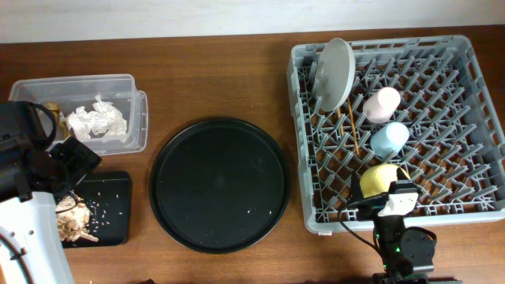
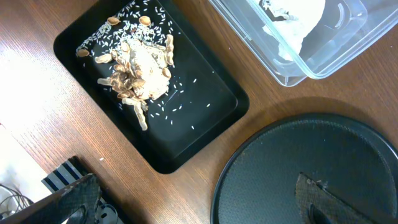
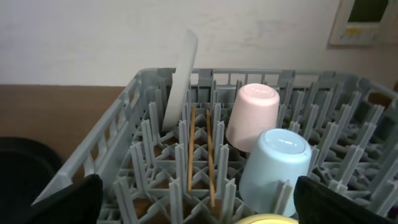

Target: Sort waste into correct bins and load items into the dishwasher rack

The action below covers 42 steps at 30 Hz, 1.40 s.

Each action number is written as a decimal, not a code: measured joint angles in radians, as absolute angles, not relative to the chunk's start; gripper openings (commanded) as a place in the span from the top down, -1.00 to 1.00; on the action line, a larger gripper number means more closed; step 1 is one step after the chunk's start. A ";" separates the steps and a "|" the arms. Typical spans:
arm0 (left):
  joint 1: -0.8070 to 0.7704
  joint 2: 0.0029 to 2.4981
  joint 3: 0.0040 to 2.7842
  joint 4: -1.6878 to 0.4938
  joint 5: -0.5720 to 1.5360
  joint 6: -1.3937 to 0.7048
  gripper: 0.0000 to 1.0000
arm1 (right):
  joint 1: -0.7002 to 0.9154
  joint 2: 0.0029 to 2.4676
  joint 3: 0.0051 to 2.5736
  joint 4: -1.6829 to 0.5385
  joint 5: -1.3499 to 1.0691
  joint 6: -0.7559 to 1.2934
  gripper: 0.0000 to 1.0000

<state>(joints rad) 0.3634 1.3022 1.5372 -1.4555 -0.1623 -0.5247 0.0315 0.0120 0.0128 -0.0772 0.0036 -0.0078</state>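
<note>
Yellow bowl (image 3: pixel 267 219) lies btwn R pincer (image 3: pixel 199 193), spread wide, gripping nothing; L pincer (image 2: pixel 196 190) likewise; only overhead shows whole rack (image 1: pixel 298 142).

Robot test room set up as a dish-clearing station, brown wooden table (image 1: pixel 221 87) against a bare white wall (image 3: pixel 93 37), small wall panel (image 3: pixel 365 22) (too blurred to read), catering-style grey dishwasher rack (image 1: pixel 450 110), loose black cable (image 1: pixel 348 230) trailing over the table edge.
</note>
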 measured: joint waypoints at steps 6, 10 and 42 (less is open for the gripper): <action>0.363 1.302 1.537 -1.456 -0.162 -0.525 -0.99 | 0.031 0.012 0.013 -0.077 0.004 -0.040 -0.97; 0.363 1.302 1.537 -1.456 -0.162 -0.525 -0.99 | 0.031 0.012 0.013 -0.077 0.003 -0.046 -0.97; 0.136 1.029 1.147 -1.071 -0.176 -0.453 -0.99 | 0.031 0.012 0.013 -0.075 0.004 -0.053 -0.97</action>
<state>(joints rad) 0.1360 1.0294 1.1469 -1.0706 -0.1764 -0.4530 0.0315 0.0124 0.0132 -0.0750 0.0040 -0.0528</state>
